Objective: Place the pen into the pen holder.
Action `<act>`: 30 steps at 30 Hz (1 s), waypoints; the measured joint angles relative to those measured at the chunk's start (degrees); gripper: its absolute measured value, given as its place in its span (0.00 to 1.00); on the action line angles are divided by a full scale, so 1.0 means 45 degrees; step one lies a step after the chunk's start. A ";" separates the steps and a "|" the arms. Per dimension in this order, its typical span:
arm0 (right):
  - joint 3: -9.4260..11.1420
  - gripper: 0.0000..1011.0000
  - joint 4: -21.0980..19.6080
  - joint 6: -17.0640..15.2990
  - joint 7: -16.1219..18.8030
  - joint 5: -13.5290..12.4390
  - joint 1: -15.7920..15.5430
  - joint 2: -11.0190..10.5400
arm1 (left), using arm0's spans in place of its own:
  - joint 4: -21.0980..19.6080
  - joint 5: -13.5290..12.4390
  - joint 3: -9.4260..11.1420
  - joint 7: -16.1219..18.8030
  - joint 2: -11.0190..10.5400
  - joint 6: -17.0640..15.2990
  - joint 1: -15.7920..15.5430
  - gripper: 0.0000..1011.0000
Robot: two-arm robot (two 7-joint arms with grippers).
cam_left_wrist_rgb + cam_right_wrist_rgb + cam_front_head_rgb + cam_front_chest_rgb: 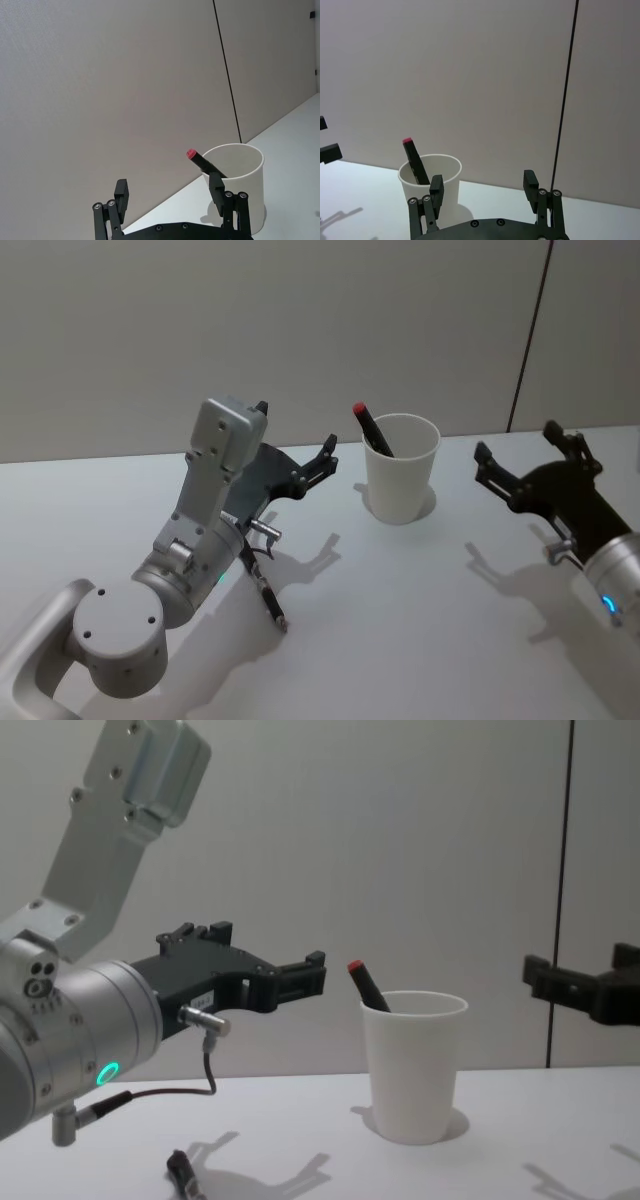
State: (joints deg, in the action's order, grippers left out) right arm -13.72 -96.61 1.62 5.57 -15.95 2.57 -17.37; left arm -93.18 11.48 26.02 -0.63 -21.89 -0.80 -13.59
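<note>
The pen holder (402,485) is a white paper cup standing upright at the middle back of the table. A black pen with a red end (370,428) leans inside it, its top sticking out over the rim. A second dark pen (266,592) lies flat on the table under my left arm. My left gripper (297,432) hovers open and empty just left of the cup. My right gripper (518,443) is open and empty to the cup's right. The left wrist view has the cup (247,192) and pen (200,161) beyond the left gripper (168,185).
A plain wall stands close behind the table, with a dark vertical seam (530,335) at the right. The white tabletop (420,640) stretches bare in front of the cup. The left forearm (205,510) rises over the lying pen.
</note>
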 joint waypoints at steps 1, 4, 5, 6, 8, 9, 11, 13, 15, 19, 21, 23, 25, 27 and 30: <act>0.0041 0.99 -0.0233 -0.0183 -0.0090 -0.0028 -0.0169 -0.0096 | 0.0000 0.0000 0.0000 0.0000 0.0000 0.0000 0.0000 0.99; 0.0107 0.99 -0.0612 -0.0470 -0.0236 -0.0075 -0.0449 -0.0256 | 0.0000 0.0000 0.0000 0.0000 0.0000 0.0000 0.0000 0.99; 0.0121 0.99 -0.0690 -0.0538 -0.0265 -0.0084 -0.0504 -0.0290 | 0.0000 0.0000 0.0000 0.0000 0.0000 0.0000 0.0000 0.99; 0.0132 0.99 -0.0751 -0.0580 -0.0284 -0.0090 -0.0545 -0.0316 | 0.0000 0.0000 0.0000 0.0000 0.0001 0.0000 0.0000 0.99; 0.0159 0.99 -0.0901 -0.0703 -0.0342 -0.0109 -0.0661 -0.0383 | 0.0001 0.0000 0.0000 0.0000 0.0000 0.0000 0.0000 0.99; 0.0165 0.99 -0.0934 -0.0730 -0.0357 -0.0112 -0.0688 -0.0399 | 0.0000 0.0000 0.0000 0.0000 0.0000 0.0000 0.0000 0.99; 0.0177 0.99 -0.0996 -0.0777 -0.0381 -0.0120 -0.0735 -0.0427 | 0.0000 0.0000 0.0000 -0.0001 0.0000 0.0000 0.0000 0.99; 0.0181 0.99 -0.1011 -0.0794 -0.0388 -0.0123 -0.0748 -0.0432 | 0.0000 0.0000 0.0000 0.0000 0.0000 0.0000 0.0000 0.99; 0.0181 0.99 -0.1019 -0.0799 -0.0391 -0.0123 -0.0753 -0.0436 | 0.0000 0.0000 0.0000 0.0000 0.0000 0.0000 0.0000 0.99; 0.0181 0.99 -0.1022 -0.0799 -0.0391 -0.0123 -0.0757 -0.0436 | 0.0000 0.0000 0.0000 0.0000 0.0001 0.0000 0.0000 0.99; 0.0181 0.99 -0.1027 -0.0799 -0.0391 -0.0123 -0.0757 -0.0436 | 0.0000 0.0000 0.0000 -0.0001 0.0000 0.0000 0.0000 0.99; 0.0181 0.99 -0.1027 -0.0799 -0.0391 -0.0123 -0.0757 -0.0436 | 0.0001 0.0000 0.0000 -0.0005 0.0002 0.0002 0.0001 0.99; 0.0180 0.99 -0.1028 -0.0799 -0.0391 -0.0123 -0.0758 -0.0436 | 0.0001 0.0000 -0.0001 -0.0012 0.0003 0.0008 0.0004 0.99; 0.0177 0.99 -0.1027 -0.0799 -0.0390 -0.0123 -0.0758 -0.0436 | 0.0002 0.0024 -0.0008 -0.0042 0.0004 0.0040 0.0022 0.99; 0.0173 0.99 -0.1028 -0.0799 -0.0390 -0.0123 -0.0758 -0.0436 | -0.0018 0.0066 -0.0015 -0.0077 -0.0004 0.0057 0.0048 0.99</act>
State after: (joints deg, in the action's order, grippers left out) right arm -12.94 -101.24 -1.97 3.81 -16.51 -0.84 -19.33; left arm -93.26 11.78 25.96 -0.97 -21.91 -0.54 -13.37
